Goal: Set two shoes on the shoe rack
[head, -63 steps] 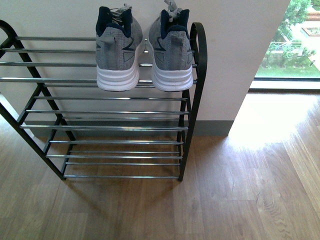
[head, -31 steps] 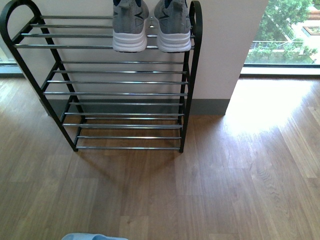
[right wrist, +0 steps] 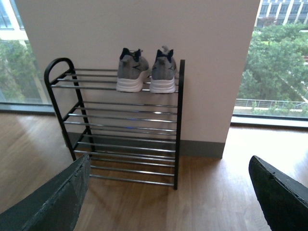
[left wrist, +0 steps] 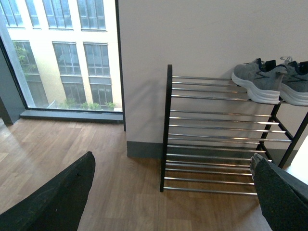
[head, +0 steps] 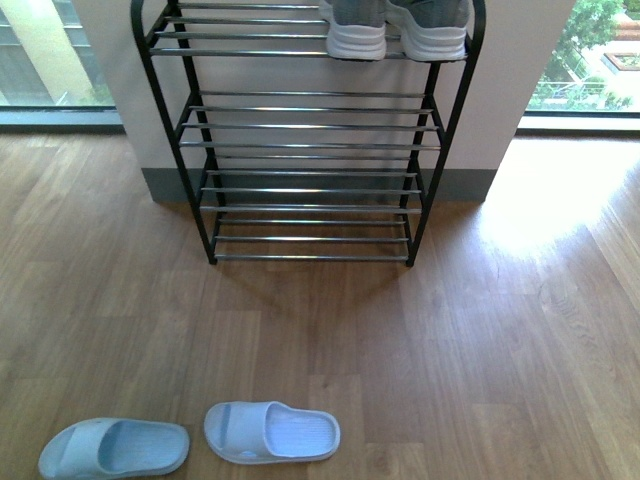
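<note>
Two grey sneakers stand side by side, heels outward, on the top tier of the black shoe rack, at its right end: one shoe and the other in the front view, with only their white soles and lower heels in frame. The right wrist view shows both whole, the left shoe and the right shoe on the shoe rack. In the left wrist view the sneakers sit at the rack's far end. My left gripper and right gripper are open, empty, well back from the rack.
Two pale blue slides lie on the wooden floor near me, one at the left, the other beside it. The rack backs onto a white wall section between floor-level windows. Its lower tiers hold nothing.
The front view has drawn back from the rack and shifted left: the rack now looks smaller and higher, the sneakers are cut by the frame's top, and both slides have come into view.
</note>
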Robot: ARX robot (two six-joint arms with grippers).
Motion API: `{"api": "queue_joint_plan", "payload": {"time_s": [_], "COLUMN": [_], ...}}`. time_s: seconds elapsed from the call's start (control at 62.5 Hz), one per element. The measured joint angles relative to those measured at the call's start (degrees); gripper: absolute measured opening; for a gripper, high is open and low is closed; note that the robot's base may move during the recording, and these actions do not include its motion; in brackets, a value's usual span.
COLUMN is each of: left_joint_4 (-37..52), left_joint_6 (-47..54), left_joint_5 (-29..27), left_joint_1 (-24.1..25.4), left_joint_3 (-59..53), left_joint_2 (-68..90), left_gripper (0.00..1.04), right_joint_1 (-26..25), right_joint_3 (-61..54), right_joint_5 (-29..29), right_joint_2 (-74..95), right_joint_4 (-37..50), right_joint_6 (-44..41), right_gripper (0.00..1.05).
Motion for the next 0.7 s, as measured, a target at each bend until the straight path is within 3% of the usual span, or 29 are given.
{"api": "queue_joint_plan", "payload": {"time_s": [0.704], "left_joint_4": [0.0], "left_joint_6": [0.0], "left_joint_5": [0.0], "left_joint_1": [0.0], "left_joint_3": [0.0], "left_joint_2": [0.0], "left_gripper": [0.95], "right_joint_1": [0.0], "right_joint_3": [0.0], "right_joint_5": [-0.1], "right_joint_2": [0.0], "right_joint_4": [-0.1], "right_joint_6": [0.0], "right_gripper": [0.95]}}
